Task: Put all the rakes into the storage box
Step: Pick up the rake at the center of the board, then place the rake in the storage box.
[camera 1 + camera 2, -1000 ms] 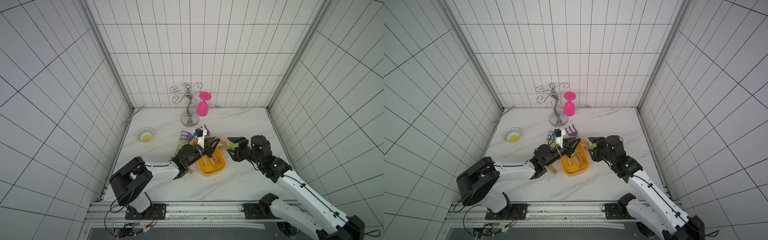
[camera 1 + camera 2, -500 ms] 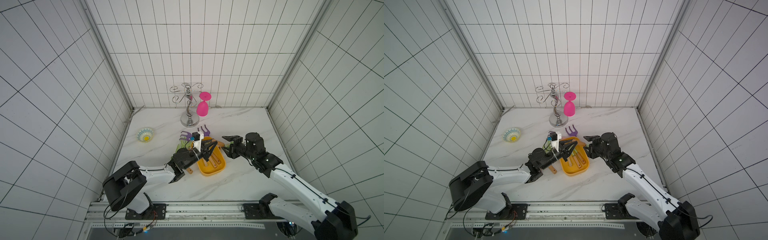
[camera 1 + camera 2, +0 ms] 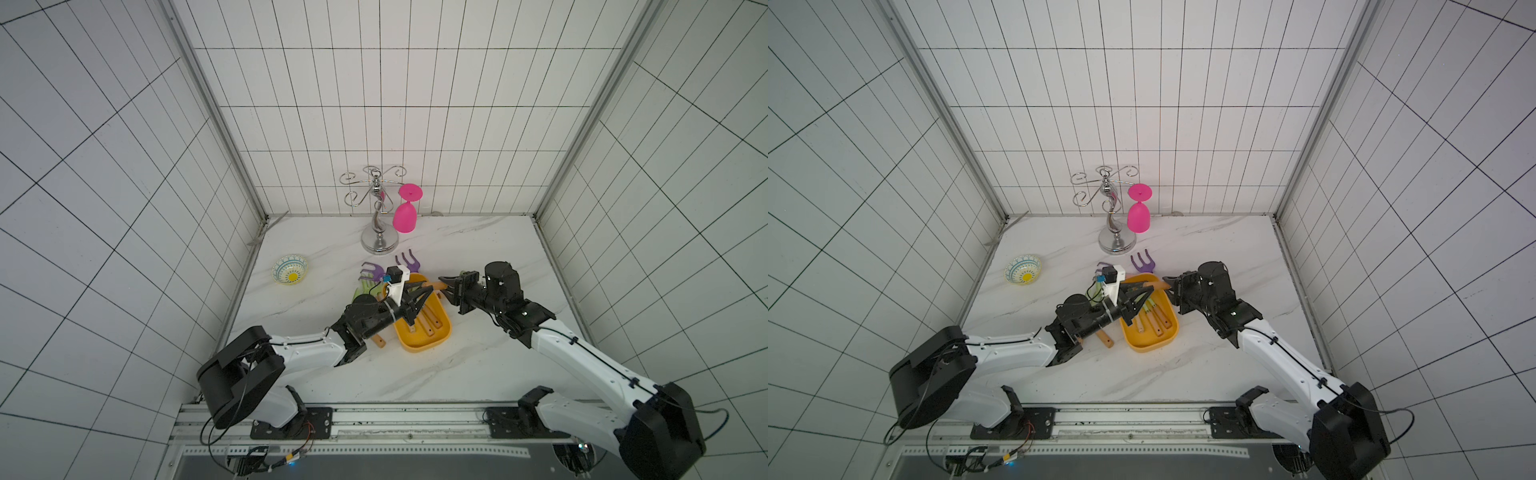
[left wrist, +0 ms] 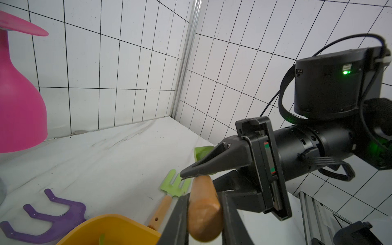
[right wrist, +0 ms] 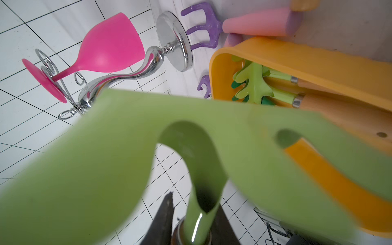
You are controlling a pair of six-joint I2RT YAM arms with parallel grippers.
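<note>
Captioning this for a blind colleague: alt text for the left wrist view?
The rake, its wooden handle in the left gripper, is clamped at the far end by the right gripper. Beyond are the yellow box, a purple rake, a green fork and a pink glass.

Green rake with wooden handle (image 5: 106, 148): blurry and cut off in the right wrist view.
Pink plastic goblet (image 4: 19, 106): cut off in the left wrist view.
Purple plastic rake (image 3: 375, 271): handle hidden in a top view.
</note>
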